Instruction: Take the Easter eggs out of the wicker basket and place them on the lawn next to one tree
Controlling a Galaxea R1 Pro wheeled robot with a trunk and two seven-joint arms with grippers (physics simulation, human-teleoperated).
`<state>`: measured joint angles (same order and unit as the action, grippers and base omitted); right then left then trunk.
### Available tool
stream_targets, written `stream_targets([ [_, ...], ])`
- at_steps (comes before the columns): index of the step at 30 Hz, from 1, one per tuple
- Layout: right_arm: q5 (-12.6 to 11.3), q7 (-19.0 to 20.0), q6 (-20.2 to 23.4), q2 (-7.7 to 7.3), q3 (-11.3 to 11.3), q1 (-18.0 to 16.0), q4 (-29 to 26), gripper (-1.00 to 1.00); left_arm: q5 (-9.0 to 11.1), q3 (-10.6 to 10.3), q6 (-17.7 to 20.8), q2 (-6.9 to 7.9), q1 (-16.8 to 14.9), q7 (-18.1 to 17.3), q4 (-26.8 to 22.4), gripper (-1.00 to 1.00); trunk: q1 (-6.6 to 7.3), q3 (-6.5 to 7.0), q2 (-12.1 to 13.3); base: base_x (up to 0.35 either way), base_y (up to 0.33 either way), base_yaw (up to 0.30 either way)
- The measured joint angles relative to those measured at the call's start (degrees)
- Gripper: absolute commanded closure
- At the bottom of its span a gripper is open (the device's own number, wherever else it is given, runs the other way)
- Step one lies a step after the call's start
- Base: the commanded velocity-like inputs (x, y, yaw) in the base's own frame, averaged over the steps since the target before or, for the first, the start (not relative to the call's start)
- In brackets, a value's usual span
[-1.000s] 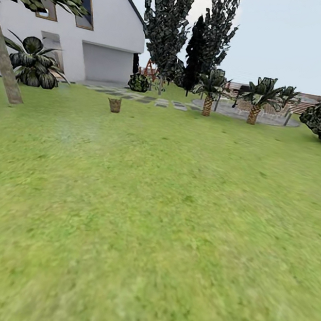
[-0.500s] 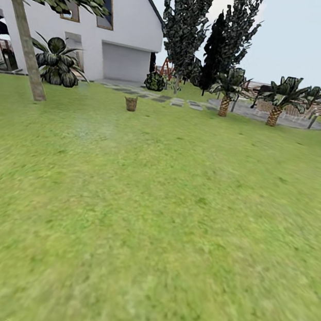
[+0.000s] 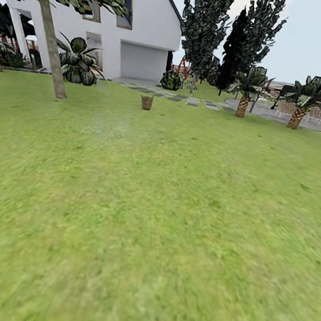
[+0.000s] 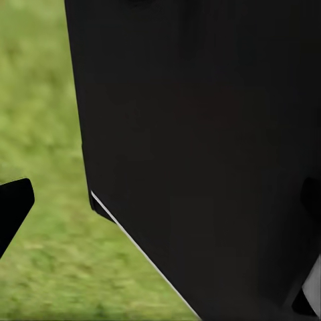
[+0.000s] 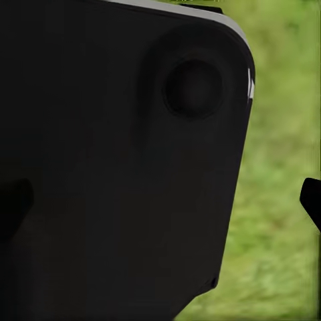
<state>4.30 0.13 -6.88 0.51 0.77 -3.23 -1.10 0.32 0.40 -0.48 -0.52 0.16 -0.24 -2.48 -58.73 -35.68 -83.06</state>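
Observation:
The wicker basket (image 3: 146,102) stands small and far off on the lawn (image 3: 163,208), a little left of the middle of the head view. The Easter eggs are too small to make out at this distance. A tree (image 3: 50,43) with a pale leaning trunk rises at the far left, well to the left of the basket. In the left wrist view one black fingertip (image 4: 13,206) shows over grass beside a dark body panel (image 4: 200,147). The right wrist view has a black fingertip (image 5: 311,199) at each side edge and a dark panel (image 5: 120,160).
A white house (image 3: 134,36) with a garage door stands behind the basket. Stepping stones (image 3: 186,100), tall dark trees (image 3: 206,27), short palms (image 3: 245,93) and a paved patio (image 3: 293,117) line the back. A leafy shrub (image 3: 77,63) sits by the house.
The whole head picture has shifted to the right, so the camera has turned left. The pale-trunked tree and the house now show more fully. Nothing on the lawn has moved.

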Motion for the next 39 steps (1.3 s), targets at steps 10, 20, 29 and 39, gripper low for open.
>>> stream_targets([
  [10, 0.0, 0.0, 0.0, 0.03, 0.0, 0.0, 0.0, -1.00, 0.0, 0.0, 0.0, 0.00, 0.0, 0.0, 0.0, -1.00, 0.00, -0.69, 0.0, 0.000, 0.000, 0.201],
  [20, 0.1, 0.0, 0.0, 0.03, 0.0, 0.0, 0.0, -1.00, 0.0, 0.0, 0.0, 0.00, 0.0, 0.0, 0.0, -1.00, 0.00, -1.38, 0.0, 0.000, 0.000, 0.196],
  [29, 0.0, 0.3, 0.0, -0.43, 0.0, 0.0, -0.2, -1.00, 0.0, 0.0, 0.0, 0.00, 0.0, 0.0, 0.0, -1.00, 0.00, -1.64, 0.0, 0.000, 0.000, 0.057],
  [39, 2.9, 1.5, -0.1, -0.28, 0.0, 0.0, -0.4, -1.00, 0.0, 0.0, 0.0, 0.00, 0.0, 0.0, 0.0, -1.00, 0.00, -1.64, 0.0, 0.000, 0.000, 0.000],
])
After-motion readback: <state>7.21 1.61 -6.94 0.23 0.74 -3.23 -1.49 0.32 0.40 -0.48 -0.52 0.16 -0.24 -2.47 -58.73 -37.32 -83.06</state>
